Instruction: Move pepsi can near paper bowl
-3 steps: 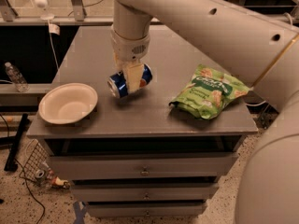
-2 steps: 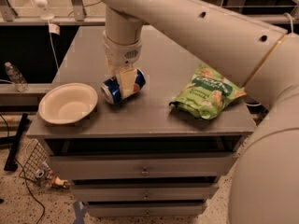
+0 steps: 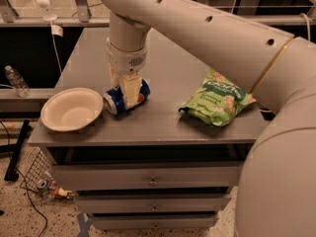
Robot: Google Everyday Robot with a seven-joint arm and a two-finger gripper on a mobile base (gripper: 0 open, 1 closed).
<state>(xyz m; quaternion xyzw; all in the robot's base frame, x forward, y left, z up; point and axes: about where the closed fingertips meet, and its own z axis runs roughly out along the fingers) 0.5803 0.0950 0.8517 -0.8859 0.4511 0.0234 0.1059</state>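
The gripper (image 3: 129, 96), opening around the pepsi can (image 3: 113, 101), has carried it leftward; it now sits just beside the paper bowl (image 3: 69, 111), at three o'clock, and releasing has begun

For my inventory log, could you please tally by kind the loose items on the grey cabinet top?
Bowls: 1, the round off-white paper bowl.
Drink cans: 1, the blue aluminium pepsi can, lying on its side just right of the bowl, with the gripper opening around it.
Snack bags: 1, the green crinkled snack bag.
Total: 3.
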